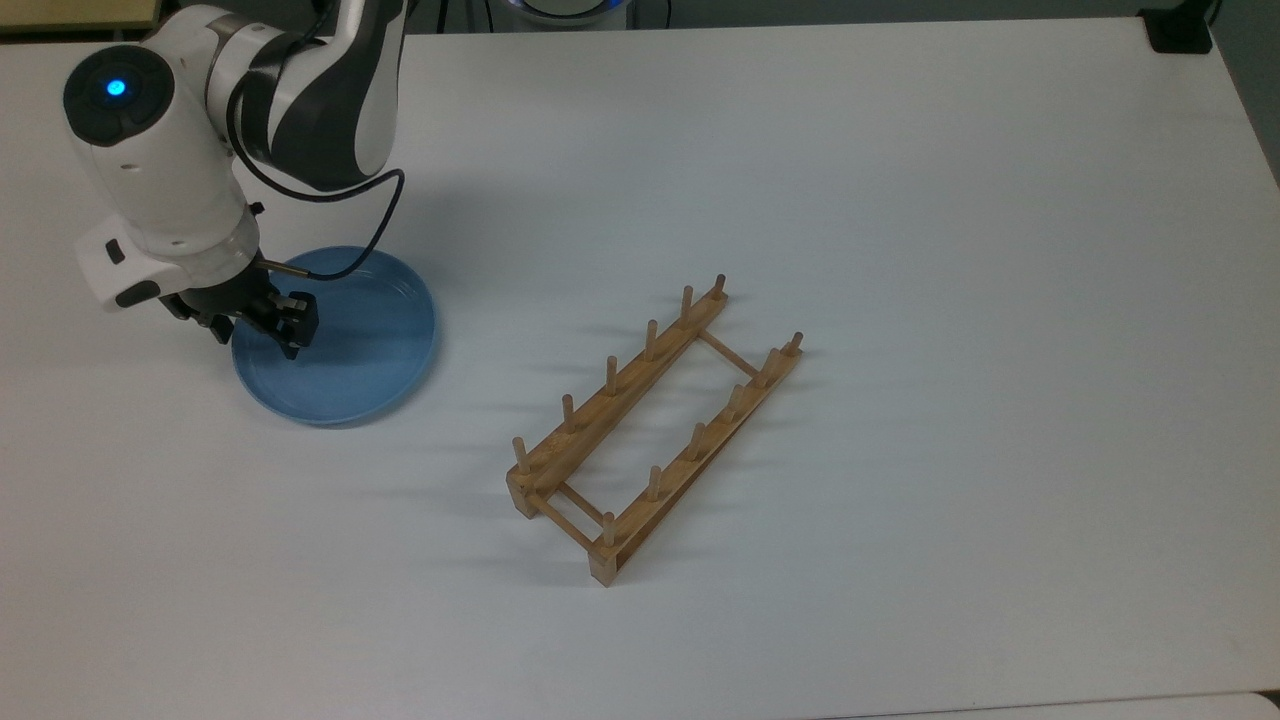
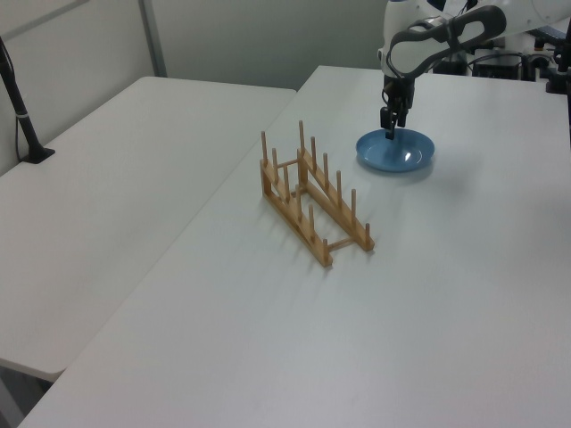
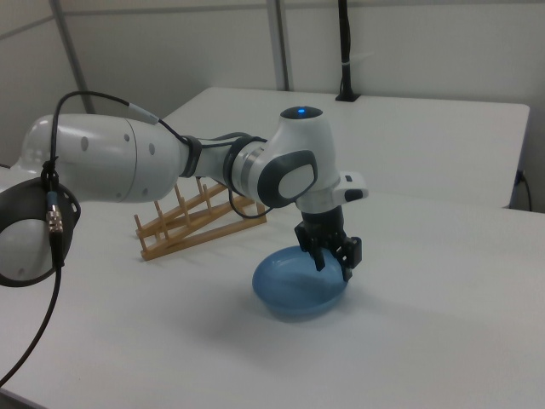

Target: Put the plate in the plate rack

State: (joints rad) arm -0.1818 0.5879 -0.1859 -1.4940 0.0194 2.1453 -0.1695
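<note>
The light-blue plate (image 1: pixel 350 350) is at the top view's left, with my gripper (image 1: pixel 285 335) part open over its left rim. In the right view the plate (image 3: pixel 294 290) lies on the table under the gripper (image 3: pixel 334 264). The left view has the plate (image 2: pixel 399 152) at the far end of the table below the gripper (image 2: pixel 390 134). The wooden plate rack (image 1: pixel 620 385) stands empty near the middle of the table, lying diagonally, well to the right of the plate in the top view. It also appears in the left view (image 2: pixel 312 205) and behind the arm in the right view (image 3: pixel 200 217).
The white table (image 1: pixel 900 250) spreads wide around the rack. A second white table (image 2: pixel 116 178) adjoins it on the left view's left, with a black post (image 2: pixel 22 116) on it. A black cable (image 1: pixel 375 230) loops from the arm over the plate.
</note>
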